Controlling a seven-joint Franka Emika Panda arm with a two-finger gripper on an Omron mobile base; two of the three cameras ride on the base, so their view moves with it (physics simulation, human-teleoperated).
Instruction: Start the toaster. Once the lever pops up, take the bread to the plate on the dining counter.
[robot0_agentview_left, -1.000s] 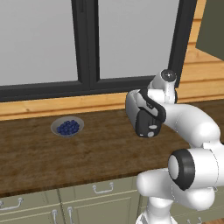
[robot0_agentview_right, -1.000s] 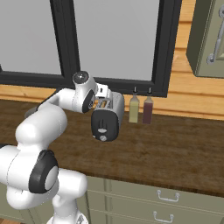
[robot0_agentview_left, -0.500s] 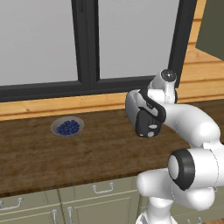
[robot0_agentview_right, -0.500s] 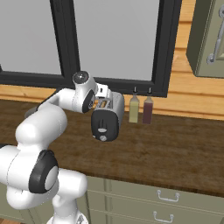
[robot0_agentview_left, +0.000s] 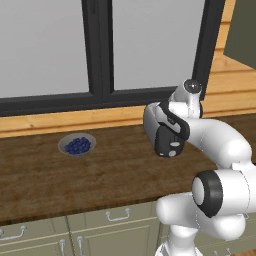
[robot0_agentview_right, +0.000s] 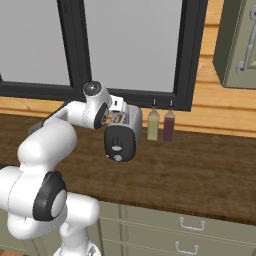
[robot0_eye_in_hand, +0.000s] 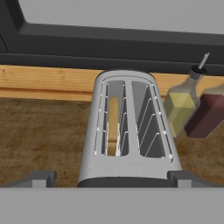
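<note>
Above the toaster (robot0_eye_in_hand: 129, 131), the gripper (robot0_eye_in_hand: 111, 177) hovers.
Its jaws are spread wide; bread (robot0_eye_in_hand: 113, 124) sits in the left slot.

a kitchen: wood worktop (robot0_agentview_left: 100, 170), cabinet drawers (robot0_agentview_right: 200, 235), toaster (robot0_eye_in_hand: 129, 131).

arm (robot0_agentview_left: 220, 137): glossy white rounded shells — dark grey joint rings | wrist (robot0_agentview_right: 92, 90): round grey cap | hand (robot0_agentview_right: 120, 145): white housing | end effector (robot0_eye_in_hand: 112, 179): two small dark grey fingertips
</note>
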